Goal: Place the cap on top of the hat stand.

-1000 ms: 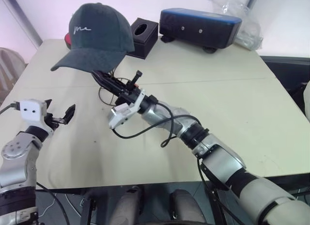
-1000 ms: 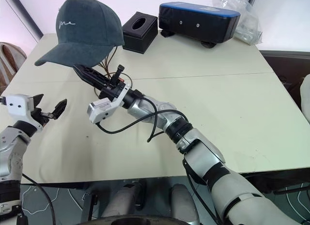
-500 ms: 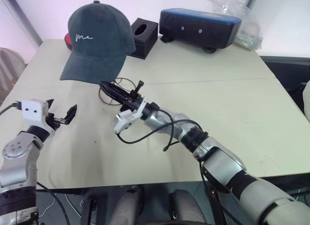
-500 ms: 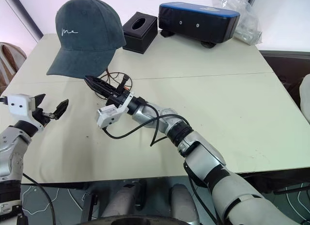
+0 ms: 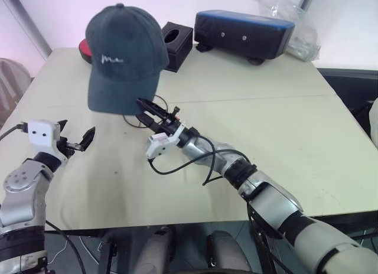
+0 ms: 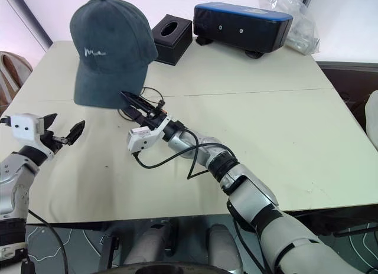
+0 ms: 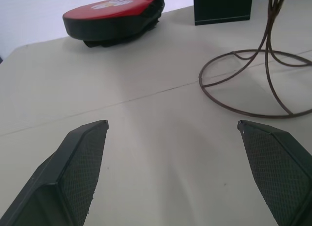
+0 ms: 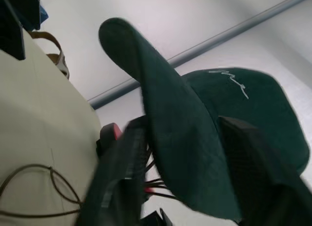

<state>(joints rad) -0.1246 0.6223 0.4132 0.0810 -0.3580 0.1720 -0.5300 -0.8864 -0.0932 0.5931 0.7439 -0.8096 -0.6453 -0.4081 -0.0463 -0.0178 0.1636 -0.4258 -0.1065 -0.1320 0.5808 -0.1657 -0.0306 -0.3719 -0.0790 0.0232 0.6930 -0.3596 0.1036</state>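
The cap (image 5: 126,54) sits on top of the hat stand (image 5: 143,108), its crown covering the wire dome and its brim hanging down toward the robot; only the stand's round wire base and a bit of stem show beneath it on the tabletop (image 5: 283,138). The right pincer (image 5: 148,109) is well above the stand's base, at the brim's lower edge. From the right wrist, its fingers (image 8: 253,162) stand apart on either side of the brim, and whether they touch the fabric cannot be told. The left pincer (image 5: 75,136) hovers low over the tabletop, to the left of the stand and well clear of it, with its fingers spread wide and nothing between them. Behind the stand are a black tissue box (image 5: 175,45) and a red-and-black padded object (image 7: 114,16).
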